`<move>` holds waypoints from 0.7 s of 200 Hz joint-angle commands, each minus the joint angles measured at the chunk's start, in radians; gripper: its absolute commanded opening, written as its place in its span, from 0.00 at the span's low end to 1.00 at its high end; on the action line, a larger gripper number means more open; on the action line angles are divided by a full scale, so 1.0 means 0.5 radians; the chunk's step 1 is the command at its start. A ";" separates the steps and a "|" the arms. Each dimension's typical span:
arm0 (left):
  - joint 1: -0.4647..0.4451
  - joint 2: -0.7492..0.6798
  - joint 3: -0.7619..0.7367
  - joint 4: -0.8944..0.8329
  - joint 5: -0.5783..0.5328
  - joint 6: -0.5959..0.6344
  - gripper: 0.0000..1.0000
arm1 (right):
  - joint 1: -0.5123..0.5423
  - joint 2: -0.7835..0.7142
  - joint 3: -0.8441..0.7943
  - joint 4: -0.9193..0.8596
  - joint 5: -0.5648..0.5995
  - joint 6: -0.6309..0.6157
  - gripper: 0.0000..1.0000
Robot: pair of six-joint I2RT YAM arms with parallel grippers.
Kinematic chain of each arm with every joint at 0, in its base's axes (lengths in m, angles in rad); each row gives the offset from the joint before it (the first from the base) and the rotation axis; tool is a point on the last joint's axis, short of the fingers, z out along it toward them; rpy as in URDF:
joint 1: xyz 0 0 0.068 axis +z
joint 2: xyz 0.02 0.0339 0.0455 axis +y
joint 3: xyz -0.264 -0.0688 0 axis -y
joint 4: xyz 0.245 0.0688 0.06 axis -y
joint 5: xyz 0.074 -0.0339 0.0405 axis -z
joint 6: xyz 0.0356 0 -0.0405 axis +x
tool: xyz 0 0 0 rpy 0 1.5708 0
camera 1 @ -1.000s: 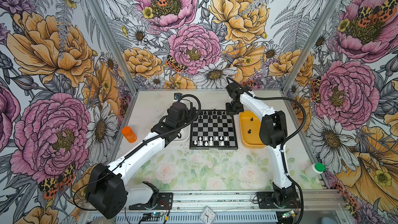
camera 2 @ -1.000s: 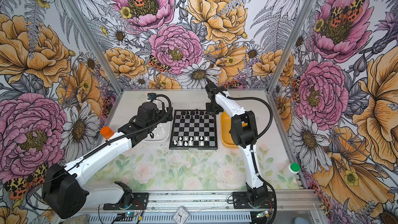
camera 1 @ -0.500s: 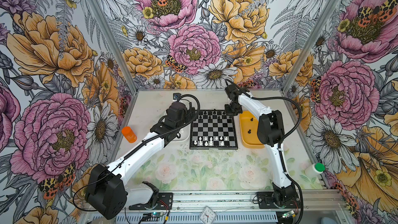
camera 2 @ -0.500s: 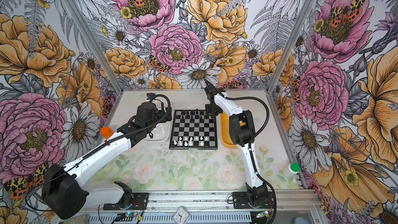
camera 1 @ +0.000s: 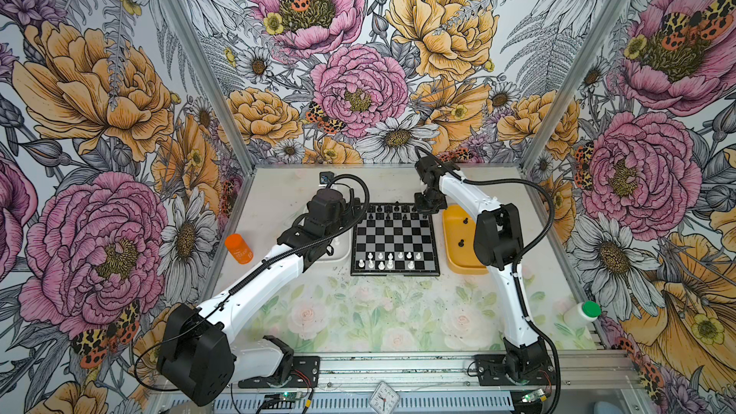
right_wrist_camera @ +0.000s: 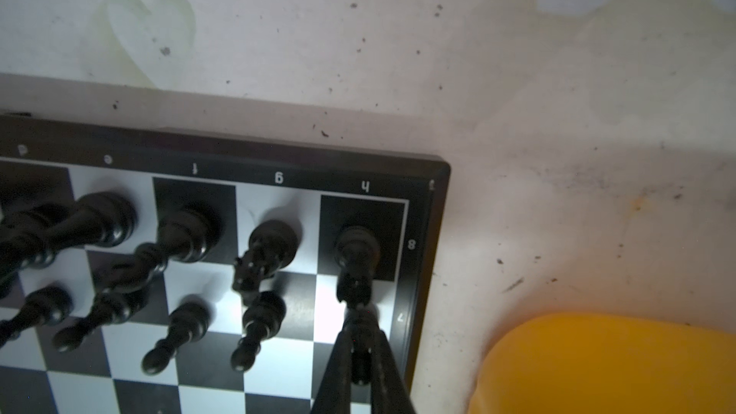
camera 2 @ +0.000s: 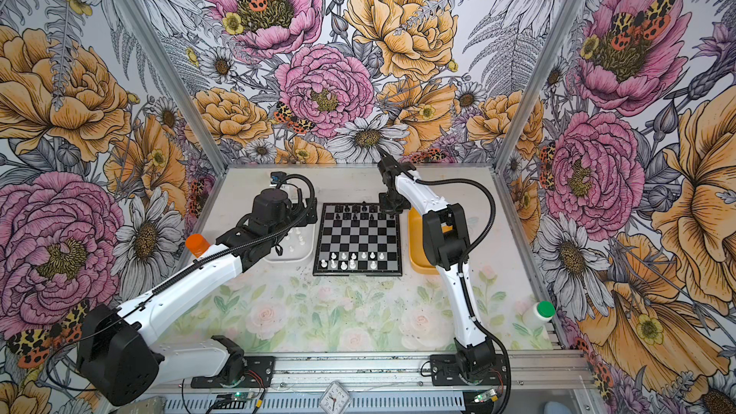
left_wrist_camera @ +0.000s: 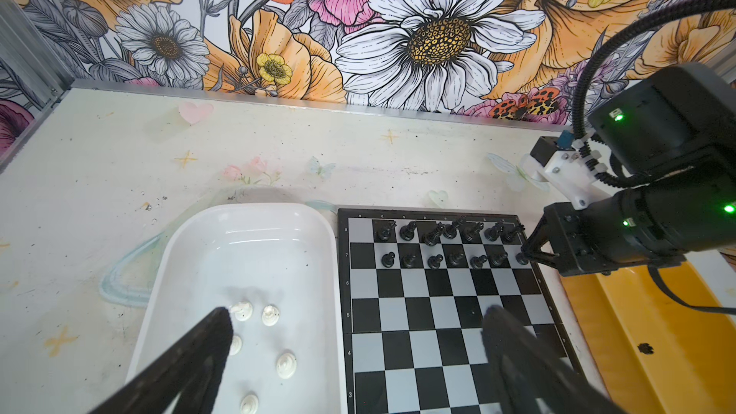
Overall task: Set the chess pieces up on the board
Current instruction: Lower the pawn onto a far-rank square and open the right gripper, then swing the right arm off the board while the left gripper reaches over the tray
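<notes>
The board [camera 1: 394, 238] [camera 2: 358, 238] lies mid-table, with black chess pieces [camera 1: 392, 211] on its two far rows and white ones [camera 1: 388, 262] on the near rows. My right gripper [right_wrist_camera: 360, 324] [camera 1: 425, 209] is at the board's far right corner, shut on a black pawn [right_wrist_camera: 359, 360]. It holds the pawn on the square just in front of the corner rook [right_wrist_camera: 356, 252]. My left gripper [left_wrist_camera: 358, 314] hangs open and holds nothing, straddling the white tray's [left_wrist_camera: 247, 232] edge and the board [left_wrist_camera: 438, 312]. Several white pieces [left_wrist_camera: 286, 364] lie in that tray.
A yellow tray [camera 1: 458, 240] [right_wrist_camera: 597, 360] right of the board holds two black pieces [camera 1: 460, 243]. An orange bottle [camera 1: 238, 248] stands at the left edge. A white bottle with a green cap [camera 1: 581, 312] stands near the front right corner.
My right gripper has shifted a little from the yellow tray's far end onto the board's far right corner and lower. The left arm has not moved.
</notes>
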 commanded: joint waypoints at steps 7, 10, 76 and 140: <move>0.020 -0.035 -0.017 -0.005 -0.042 -0.017 0.99 | 0.013 0.046 0.078 0.021 -0.019 -0.017 0.12; 0.020 -0.033 -0.017 -0.004 -0.040 -0.018 0.99 | 0.012 0.044 0.081 0.022 -0.019 -0.017 0.13; 0.035 -0.029 -0.018 -0.004 -0.024 -0.011 0.99 | 0.013 0.022 0.119 0.021 -0.053 -0.017 0.25; 0.047 0.037 0.072 0.000 0.067 0.021 0.99 | -0.006 -0.240 0.127 0.013 0.028 -0.011 0.43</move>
